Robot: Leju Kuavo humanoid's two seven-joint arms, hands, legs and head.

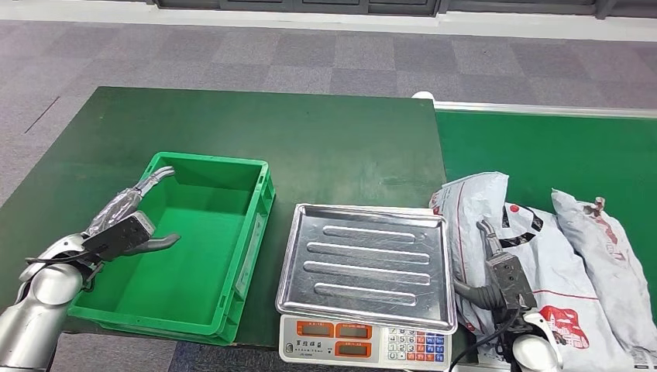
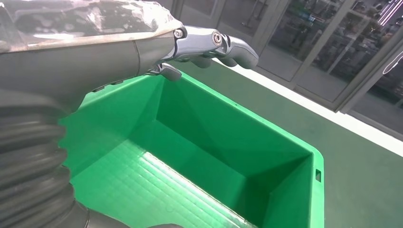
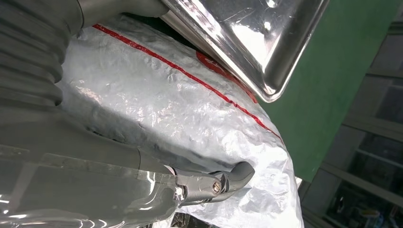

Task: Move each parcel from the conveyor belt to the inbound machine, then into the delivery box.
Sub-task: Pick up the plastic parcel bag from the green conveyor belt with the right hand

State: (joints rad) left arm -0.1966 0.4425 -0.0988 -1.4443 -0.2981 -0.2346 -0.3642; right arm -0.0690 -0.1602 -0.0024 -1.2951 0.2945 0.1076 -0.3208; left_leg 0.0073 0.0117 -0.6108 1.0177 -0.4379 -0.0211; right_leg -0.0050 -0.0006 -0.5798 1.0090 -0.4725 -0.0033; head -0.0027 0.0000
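The nearest parcel [image 1: 534,263] lies on the belt's [image 1: 542,147] left edge, its long axis running away from the robot, directly under the right hand [image 1: 496,267] (fingers apart, touching the wrapper, not clamped). The left hand [image 1: 128,225] hovers spread over the box [image 1: 256,225].

Glossy ribbed metal scale tray [image 1: 364,263], crinkled shiny plastic parcel [image 1: 534,256], smooth green plastic crate [image 1: 256,201], matt green belt [image 1: 558,147]

crate [image 1: 203,256] left of scale [image 1: 367,267], parcels [image 1: 542,271] right
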